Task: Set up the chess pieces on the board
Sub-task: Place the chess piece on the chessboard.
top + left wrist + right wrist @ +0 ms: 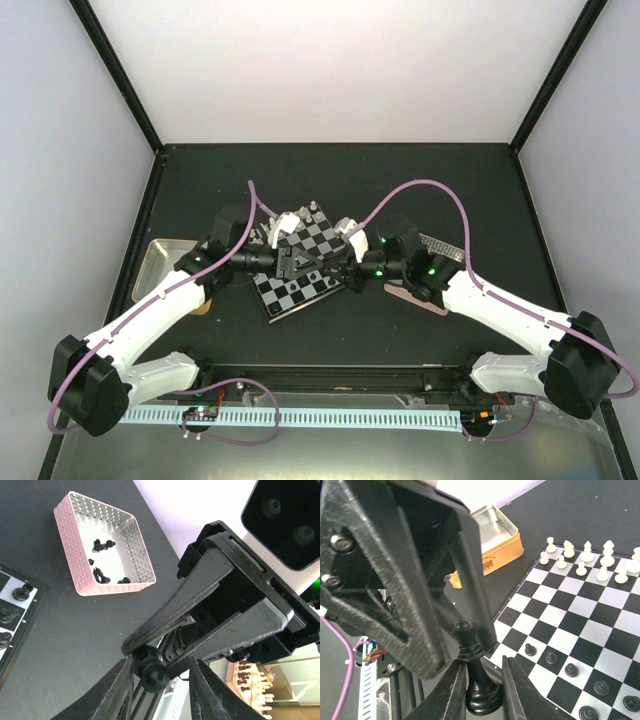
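As right hand [484, 664] pinches, black piece [476, 672] (crowned) sits between fingers [451, 696].

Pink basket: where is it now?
Left wrist view, upper left: the pink basket sits on the dark table, apart from the board at the left edge, a few black pieces inside. From above, the right arm mostly hides it.

The board [580, 610] looks glossy, as does the black piece [472, 650] at its edge. The worktop [75, 645] is matt; the tin [507, 550] beyond the board is shiny metal.
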